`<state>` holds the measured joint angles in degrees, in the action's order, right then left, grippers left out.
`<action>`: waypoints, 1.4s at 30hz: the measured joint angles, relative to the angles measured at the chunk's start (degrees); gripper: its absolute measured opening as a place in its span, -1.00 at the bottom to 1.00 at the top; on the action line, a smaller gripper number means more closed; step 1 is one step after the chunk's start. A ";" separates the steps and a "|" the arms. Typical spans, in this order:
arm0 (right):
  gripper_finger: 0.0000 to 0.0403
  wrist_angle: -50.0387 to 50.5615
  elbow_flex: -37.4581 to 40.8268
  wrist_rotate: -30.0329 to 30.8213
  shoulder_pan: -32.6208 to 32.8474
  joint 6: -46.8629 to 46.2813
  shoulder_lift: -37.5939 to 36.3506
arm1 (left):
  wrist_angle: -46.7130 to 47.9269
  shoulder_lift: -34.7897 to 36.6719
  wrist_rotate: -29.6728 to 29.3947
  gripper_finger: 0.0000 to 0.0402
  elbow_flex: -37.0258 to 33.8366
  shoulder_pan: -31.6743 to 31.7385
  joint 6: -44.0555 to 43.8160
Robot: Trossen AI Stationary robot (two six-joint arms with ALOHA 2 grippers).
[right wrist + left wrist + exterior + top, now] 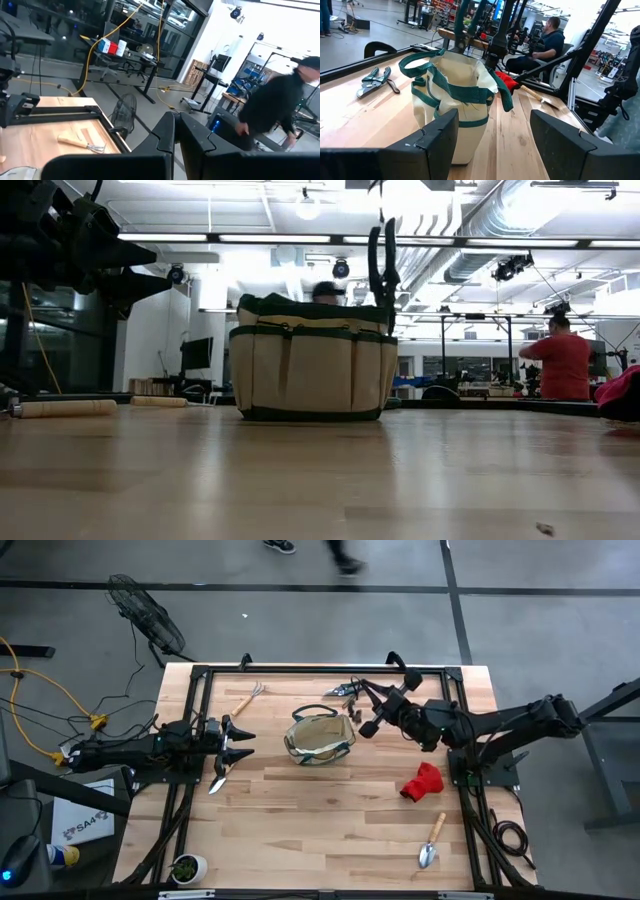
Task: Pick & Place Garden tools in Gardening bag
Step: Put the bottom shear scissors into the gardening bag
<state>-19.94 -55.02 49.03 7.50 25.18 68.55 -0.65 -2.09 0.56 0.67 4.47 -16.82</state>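
Note:
The beige gardening bag (pixel 320 738) with green trim stands upright mid-table. My right gripper (pixel 366 727) reaches level over the bag's right rim and is shut; dark pruning shears (pixel 380 255) hang below it. My left gripper (pixel 232 740) waits open at the table's left, pointing at the bag (pixel 455 95). Lying flat on the table are a second pair of shears (pixel 340 690) far of the bag, a hand rake (pixel 248 700), a trowel (pixel 218 780) by the left gripper, a red glove (pixel 422 783) and another trowel (pixel 432 840). My right gripper holds the pruning shears by a thin cord. Its own shut fingers (pixel 165 135) hide the place of contact in the wrist view. The fingers come level from the table's right. The shears hang straight down, clear of the table, lower ends level with the bag's right rim (pixel 384 308).
A small potted plant (pixel 187 866) stands at the near left corner. Black frame rails (pixel 200 690) run along the table's sides. People move in the room beyond the far edge. Bare wood (pixel 320 830) lies near of the bag.

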 joint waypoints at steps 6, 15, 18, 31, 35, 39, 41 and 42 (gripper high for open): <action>-0.98 1.78 0.00 0.25 1.85 -1.05 0.00 | 0.00 0.00 0.00 0.21 0.00 0.01 0.00; -0.98 2.97 0.00 -2.94 2.36 -2.79 0.01 | 0.00 0.00 0.00 0.21 0.00 0.02 0.00; -0.98 3.92 0.00 -4.88 2.14 -4.42 0.02 | 0.00 -0.01 -0.01 0.21 0.00 0.02 0.00; -0.98 2.56 0.00 -7.18 2.15 -6.09 0.02 | -0.01 -0.01 -0.01 0.21 0.00 0.02 0.00; -0.98 2.53 0.00 -5.82 2.15 -6.09 0.02 | 0.00 -0.02 0.00 0.21 0.00 0.02 0.00; -0.98 2.12 0.00 -4.74 2.15 -6.09 0.02 | 0.00 -0.02 -0.02 0.21 0.00 0.02 0.00; -0.98 2.38 0.00 -3.42 2.15 -6.05 0.02 | 0.00 -0.02 -0.01 0.21 0.00 0.02 0.00; -0.98 2.82 0.00 -2.67 2.15 -6.04 0.02 | 0.00 -0.02 -0.02 0.21 0.00 0.00 0.00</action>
<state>-17.12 -55.02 46.36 9.65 19.14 68.58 -0.64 -2.11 0.54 0.67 4.47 -16.82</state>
